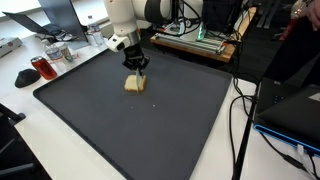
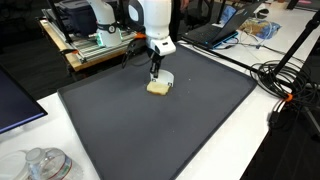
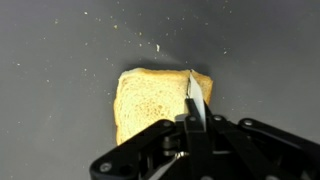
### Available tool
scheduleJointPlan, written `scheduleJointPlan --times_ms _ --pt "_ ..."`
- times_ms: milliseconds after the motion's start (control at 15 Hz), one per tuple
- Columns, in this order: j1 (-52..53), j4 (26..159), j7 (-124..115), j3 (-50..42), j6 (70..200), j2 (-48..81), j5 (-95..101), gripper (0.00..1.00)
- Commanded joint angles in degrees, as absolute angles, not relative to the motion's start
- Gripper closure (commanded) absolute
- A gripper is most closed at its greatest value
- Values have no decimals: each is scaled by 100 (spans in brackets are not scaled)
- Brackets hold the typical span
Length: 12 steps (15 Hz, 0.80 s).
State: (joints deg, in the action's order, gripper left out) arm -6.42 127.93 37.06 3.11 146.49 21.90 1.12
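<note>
The gripper [image 3: 193, 95] comes into the wrist view from 6 o'clock with its fingers closed on one narrow pale blade. That blade lies over the slice of bread [image 3: 150, 100], at about 3 o'clock on its face, near the crust. Whether the blade presses on the bread or hangs just above it I cannot tell.

In both exterior views the gripper [image 1: 140, 70] [image 2: 155, 72] points straight down and the slice of bread [image 1: 134, 85] [image 2: 158, 88] lies flat right beneath it, at its 6 o'clock. The slice rests on a dark mat [image 1: 150, 130] [image 2: 150, 130] that covers most of the white desk [image 1: 40, 140] [image 2: 280, 140]. It sits toward the mat's far half, at about 12 o'clock from the mat's middle.

Pale crumbs [image 3: 158, 47] dot the mat at 12 o'clock from the slice in the wrist view.

In an exterior view a red container [image 1: 42, 68] stands on the desk off the mat, at 9 o'clock from the bread and well apart from it. In an exterior view black cables [image 2: 285, 85] trail over the desk at 3 o'clock, and a clear jar [image 2: 45, 165] stands at 7 o'clock.
</note>
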Motion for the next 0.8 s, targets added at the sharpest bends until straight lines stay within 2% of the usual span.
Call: scheduleJointPlan --times_ms 0,733 --pt "-575 12484 3508 320 14837 3103 255 99" --pt "-743 12746 3607 261 14403 2650 228 99"
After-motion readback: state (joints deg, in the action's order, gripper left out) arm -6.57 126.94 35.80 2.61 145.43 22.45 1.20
